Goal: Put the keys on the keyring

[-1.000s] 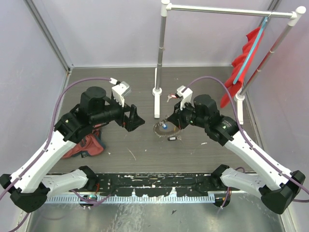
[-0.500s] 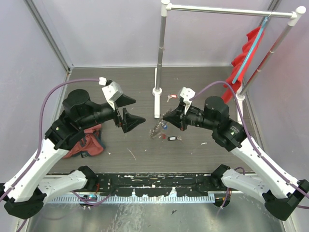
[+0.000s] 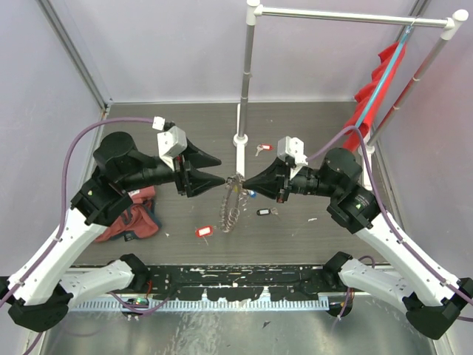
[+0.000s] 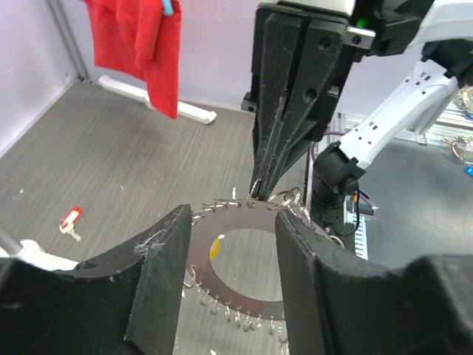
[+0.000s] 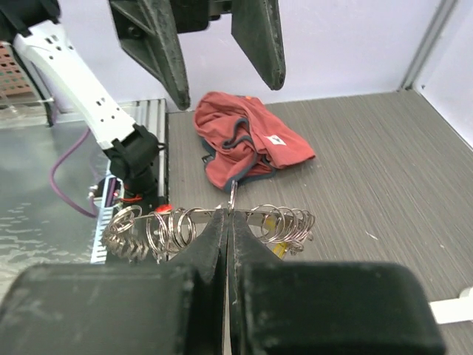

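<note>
The keyring (image 3: 231,204), a flat metal loop rimmed with small wire rings, hangs on edge above the table's middle. My right gripper (image 3: 247,183) is shut on its upper rim (image 5: 284,222). My left gripper (image 4: 231,214) faces it with jaws apart, both fingers just short of the keyring (image 4: 236,218). On the table lie a red-tagged key (image 3: 203,231), a black-tagged key (image 3: 263,212) and another red key (image 3: 262,148) by the post. A blue tag (image 3: 250,194) shows beside the ring, and a yellow tag (image 4: 215,246) behind it.
A crumpled red cloth (image 3: 133,218) lies at the left under my left arm. A white rack post (image 3: 242,140) stands just behind the grippers. A red garment (image 3: 373,81) hangs from the rack at the right.
My right gripper has lifted the keyring off the table and turned toward the left arm. My left gripper came up beside it and narrowed. A red-tagged key now lies in front.
</note>
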{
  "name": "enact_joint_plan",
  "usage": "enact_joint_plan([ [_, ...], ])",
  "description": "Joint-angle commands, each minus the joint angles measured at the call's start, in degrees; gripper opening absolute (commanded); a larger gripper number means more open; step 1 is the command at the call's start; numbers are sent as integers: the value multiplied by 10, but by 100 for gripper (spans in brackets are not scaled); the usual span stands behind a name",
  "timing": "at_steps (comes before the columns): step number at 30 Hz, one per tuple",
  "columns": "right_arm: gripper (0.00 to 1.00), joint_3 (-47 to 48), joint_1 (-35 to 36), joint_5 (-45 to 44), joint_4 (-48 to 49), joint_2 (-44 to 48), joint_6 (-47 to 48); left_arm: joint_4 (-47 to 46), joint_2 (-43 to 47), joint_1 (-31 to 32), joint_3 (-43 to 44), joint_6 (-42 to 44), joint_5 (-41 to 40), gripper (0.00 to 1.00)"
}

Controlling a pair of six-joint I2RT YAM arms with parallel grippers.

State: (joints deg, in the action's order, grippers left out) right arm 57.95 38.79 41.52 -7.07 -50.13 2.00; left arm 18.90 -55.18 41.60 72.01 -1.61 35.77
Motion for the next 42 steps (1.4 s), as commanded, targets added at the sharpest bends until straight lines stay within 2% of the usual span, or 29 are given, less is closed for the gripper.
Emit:
enact_joint_plan([
  [1,1,36,1,56,92,5,-27,-66,10,-1,11,-19,77,53],
  [4,1,39,1,73,107,6,-37,-84,11,-1,8,-27,98,43],
  [7,1,41,1,80,116,7,-45,-88,9,0,8,-28,99,40],
  [12,1,45,1,83,130,10,-54,-92,-8,0,14,-45,125,48],
  [28,1,43,1,86,136,14,-59,-91,-40,19,24,-44,136,57],
  [37,1,42,1,88,140,14,-62,-91,-50,25,28,-44,134,45],
  [42,1,42,1,87,140,16,-61,-91,-56,28,31,-43,132,43],
])
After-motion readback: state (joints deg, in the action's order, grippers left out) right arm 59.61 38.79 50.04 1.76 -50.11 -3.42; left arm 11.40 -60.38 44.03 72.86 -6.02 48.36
